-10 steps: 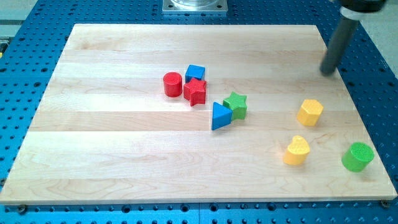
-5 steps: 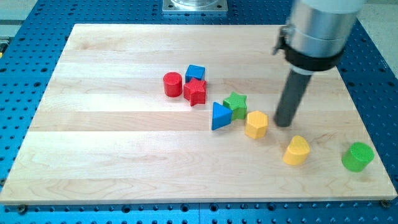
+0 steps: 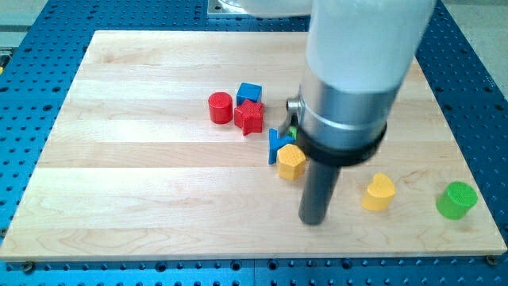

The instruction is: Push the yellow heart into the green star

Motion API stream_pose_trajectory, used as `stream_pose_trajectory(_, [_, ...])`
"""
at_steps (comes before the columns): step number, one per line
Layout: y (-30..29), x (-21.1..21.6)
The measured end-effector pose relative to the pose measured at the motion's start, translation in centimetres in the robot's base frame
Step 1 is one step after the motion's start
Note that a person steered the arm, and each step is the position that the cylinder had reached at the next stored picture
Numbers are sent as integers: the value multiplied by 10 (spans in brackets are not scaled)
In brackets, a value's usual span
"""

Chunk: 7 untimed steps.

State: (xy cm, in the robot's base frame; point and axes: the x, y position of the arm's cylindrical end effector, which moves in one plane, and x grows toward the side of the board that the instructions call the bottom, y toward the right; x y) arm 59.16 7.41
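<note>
1. Your pale wooden bench (image 3: pixel 143 191) sits on blue pegboard (image 3: pixel 24 95).
2. My tip (image 3: pixel 313 220), fingerless, has swung toward the bottom edge, shoving the yellow hexagonal block (image 3: pixel 291 161) against the blue triangular block (image 3: pixel 277 143).
3. The yellow heart block (image 3: pixel 379 192) waits untouched near the bottom-right corner; the green star block (image 3: pixel 292 131) is mostly hidden.

Green star (image 3: pixel 292 132) mostly hidden behind arm – blue triangle (image 3: pixel 277 143) partly covered.

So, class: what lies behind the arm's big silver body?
Only a green sliver beside the blue triangle shows; the rest of that block is covered. My tip sits below-right of the yellow hexagon.
</note>
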Motion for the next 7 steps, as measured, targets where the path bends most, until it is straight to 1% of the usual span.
stream_pose_trajectory(1, [2,8])
stream_pose_trajectory(3, [55,8])
stream_pose_trajectory(5, [66,-22])
stream_pose_trajectory(7, [87,-24])
